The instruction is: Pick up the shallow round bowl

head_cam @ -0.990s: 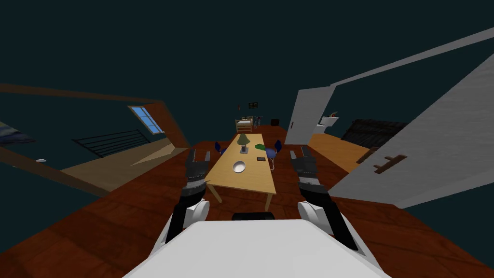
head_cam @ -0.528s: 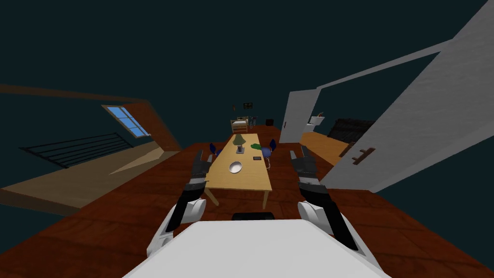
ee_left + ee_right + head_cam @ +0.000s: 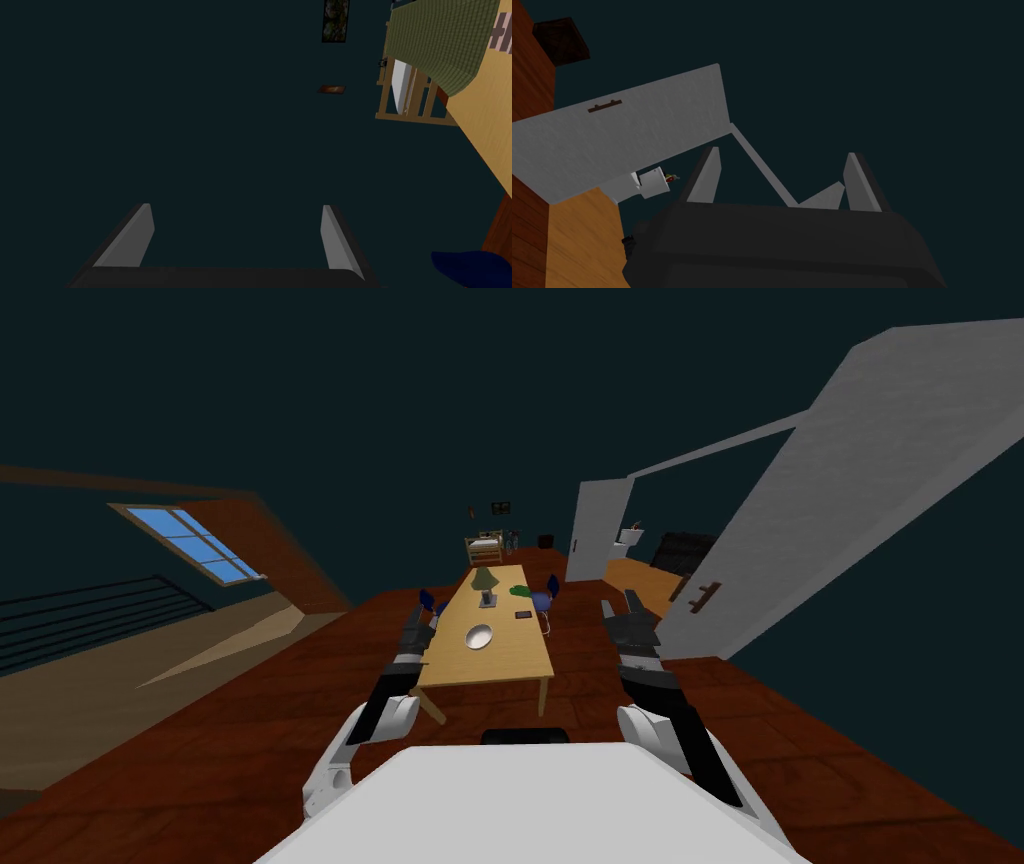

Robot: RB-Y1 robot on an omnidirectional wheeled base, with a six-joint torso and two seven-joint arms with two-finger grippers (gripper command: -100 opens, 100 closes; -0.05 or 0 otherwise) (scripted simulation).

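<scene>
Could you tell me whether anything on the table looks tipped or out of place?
Nothing stands out: the white bowl sits flat on the wooden table, the lamp stands upright beyond it, and the left pincer and right pincer are open.

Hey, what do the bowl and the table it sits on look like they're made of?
Bowl: smooth, pale grey-white, brighter inside, so perhaps glazed ceramic or metal; I cannot tell which. Table: light tan, matte, likely wood, with faint grain showing.
</scene>
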